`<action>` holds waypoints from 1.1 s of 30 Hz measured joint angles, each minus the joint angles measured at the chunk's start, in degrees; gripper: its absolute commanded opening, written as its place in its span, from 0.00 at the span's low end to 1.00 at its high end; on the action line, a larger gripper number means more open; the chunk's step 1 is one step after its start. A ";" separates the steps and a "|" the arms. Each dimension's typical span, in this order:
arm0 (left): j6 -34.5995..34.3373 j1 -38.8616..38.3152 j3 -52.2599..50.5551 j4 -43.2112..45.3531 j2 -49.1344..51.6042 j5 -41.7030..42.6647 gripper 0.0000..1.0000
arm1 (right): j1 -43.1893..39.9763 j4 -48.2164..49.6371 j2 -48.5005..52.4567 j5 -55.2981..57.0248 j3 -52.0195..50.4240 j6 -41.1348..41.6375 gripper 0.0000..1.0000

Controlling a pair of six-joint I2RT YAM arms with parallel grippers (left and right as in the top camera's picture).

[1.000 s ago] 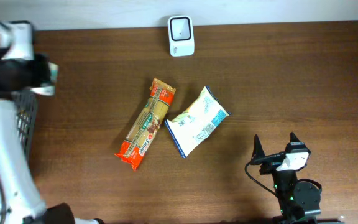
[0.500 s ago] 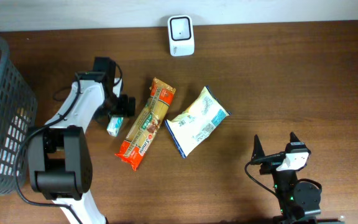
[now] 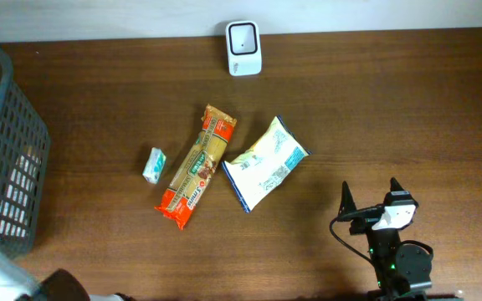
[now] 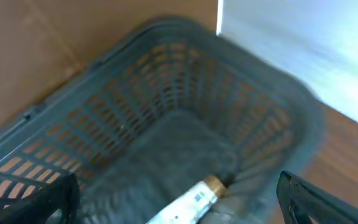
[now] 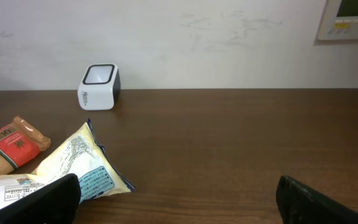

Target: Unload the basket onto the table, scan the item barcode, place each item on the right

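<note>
- 2 grippers, both released, nothing in either.
- R gripper (image 3: 369, 197): jaws spread wide, sits low at the near table edge.
- L gripper (image 4: 176, 186): fingers (image 4: 39, 200) far apart at the frame's bottom corners. It hangs over 1 grey mesh basket (image 4: 104, 118), which is right below it.
- In the basket under the L gripper: 1 tube-like item (image 4: 194, 198) w/ a brownish cap & a barcode label. It's blurred, can't tell more.
- 3 items on the table (image 3: 408, 109), all ahead & left of the R gripper, none touching it.
- 1 white/blue bag (image 3: 264, 162): nearest the R gripper.
- 1 long pasta pkt (image 3: 197, 165): just past the bag, lying diagonal. Its edge is just beside the bag's corner, can't tell if they touch.
- 1 small green/white pkt (image 3: 153, 165): farthest left of the R gripper, near the pasta pkt but apart from it.
- 1 white scanner (image 3: 243, 48): far ahead-left of the R gripper, at the table's far edge by the wall, well apart from all 3 items.
- 1 wall panel (image 5: 352, 18): up & to the right of the R gripper.
</note>
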 measured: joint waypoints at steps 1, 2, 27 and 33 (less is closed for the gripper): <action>0.72 3.80 -0.11 0.68 1.51 3.63 0.99 | 0.00 -0.02 0.00 0.00 0.00 0.02 0.99; 3.19 9.97 -0.17 1.86 5.03 9.81 1.00 | 0.00 -0.02 0.00 0.00 0.00 -0.02 0.99; 40.48 15.21 -14.10 -3.02 39.17 43.58 0.53 | 0.00 -0.02 0.00 0.00 0.00 -0.02 0.99; 39.30 12.87 -15.78 -1.14 37.83 41.90 0.00 | 0.00 -0.02 0.00 0.00 0.00 -0.02 0.99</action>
